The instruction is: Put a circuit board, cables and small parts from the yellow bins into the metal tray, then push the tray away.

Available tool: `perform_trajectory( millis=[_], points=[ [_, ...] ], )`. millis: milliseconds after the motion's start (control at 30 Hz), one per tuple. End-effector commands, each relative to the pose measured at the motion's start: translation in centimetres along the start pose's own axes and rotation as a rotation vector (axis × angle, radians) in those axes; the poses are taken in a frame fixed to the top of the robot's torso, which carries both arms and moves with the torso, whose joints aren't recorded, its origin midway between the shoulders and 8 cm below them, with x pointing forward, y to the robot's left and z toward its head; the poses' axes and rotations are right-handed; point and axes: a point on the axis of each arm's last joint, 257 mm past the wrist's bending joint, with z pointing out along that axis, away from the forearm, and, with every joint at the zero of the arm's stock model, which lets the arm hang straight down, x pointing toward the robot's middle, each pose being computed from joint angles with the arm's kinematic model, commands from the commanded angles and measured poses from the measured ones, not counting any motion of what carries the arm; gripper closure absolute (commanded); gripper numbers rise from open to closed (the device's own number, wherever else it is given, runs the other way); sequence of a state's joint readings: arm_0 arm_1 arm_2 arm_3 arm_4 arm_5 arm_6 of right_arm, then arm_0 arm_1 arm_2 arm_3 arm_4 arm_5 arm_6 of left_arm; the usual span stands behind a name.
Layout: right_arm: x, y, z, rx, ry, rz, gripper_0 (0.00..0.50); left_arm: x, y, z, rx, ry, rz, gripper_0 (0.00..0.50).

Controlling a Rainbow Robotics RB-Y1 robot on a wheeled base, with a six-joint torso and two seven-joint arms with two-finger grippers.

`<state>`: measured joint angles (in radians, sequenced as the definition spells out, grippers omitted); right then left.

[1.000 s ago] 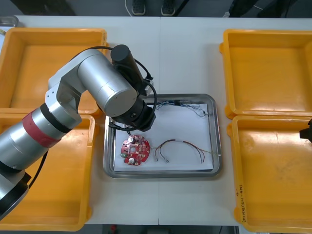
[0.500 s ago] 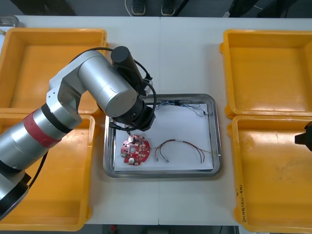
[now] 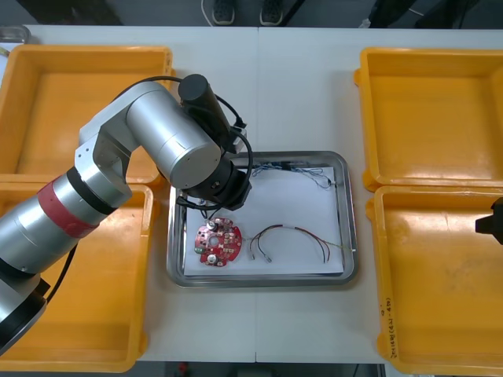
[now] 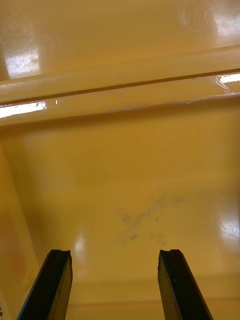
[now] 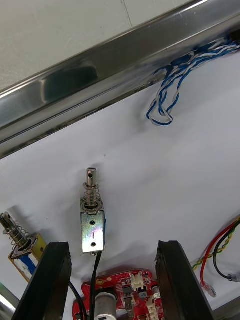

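My left arm (image 3: 189,157) reaches over the left part of the metal tray (image 3: 350,236). In the left wrist view my left gripper (image 5: 112,245) is open. A small metal part (image 5: 93,227) with a spring lies on the white lining between its fingers, touching neither. Beside it lie a second small metal part (image 5: 20,244) and the round red circuit board (image 3: 218,242). A red and yellow cable (image 3: 291,238) lies mid-tray, and a twisted blue and white cable (image 5: 172,92) lies by the far rim. My right gripper (image 4: 117,285) hangs open over the bare floor of a yellow bin (image 4: 125,165).
Two yellow bins stand at each side: far left (image 3: 86,102), near left (image 3: 86,290), far right (image 3: 432,110), near right (image 3: 440,290). My right gripper (image 3: 491,221) shows at the right edge over the near right bin. Bare table (image 3: 299,86) lies beyond the tray.
My left gripper has opened and let go of the small metal part, which now lies on the tray lining. The right gripper has come slightly further in over the near right bin.
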<state>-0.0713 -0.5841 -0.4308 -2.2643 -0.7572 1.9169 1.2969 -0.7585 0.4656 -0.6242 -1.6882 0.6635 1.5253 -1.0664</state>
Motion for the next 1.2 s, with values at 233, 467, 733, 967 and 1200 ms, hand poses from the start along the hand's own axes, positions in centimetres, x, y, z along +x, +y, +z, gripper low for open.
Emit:
perform_trajectory(
  millis=[233, 467, 733, 967, 1200],
  points=[
    [-0.2, -0.2, -0.9, 0.004, -0.027, 0.049, 0.000, -2.6, -2.2, -3.7, 0.033, -0.074, -0.010, 0.000],
    [-0.4, -0.1, -0.9, 0.008, -0.027, 0.039, 0.000, -2.6, -0.6, -7.4, 0.017, -0.077, -0.027, 0.000],
    [-0.6, 1.2, -0.8, 0.017, -0.002, -0.053, 0.000, -2.4, 3.0, -12.3, -0.008, -0.083, -0.060, 0.000],
    [-1.8, 3.1, -1.2, 0.009, -0.005, -0.165, 0.000, -1.4, 7.1, -16.2, -0.049, -0.078, -0.083, 0.000],
    [-3.3, 7.1, -2.5, -0.069, -0.019, -0.285, 0.000, -0.7, 11.0, -19.4, -0.038, -0.115, -0.152, 0.000]
  ],
)
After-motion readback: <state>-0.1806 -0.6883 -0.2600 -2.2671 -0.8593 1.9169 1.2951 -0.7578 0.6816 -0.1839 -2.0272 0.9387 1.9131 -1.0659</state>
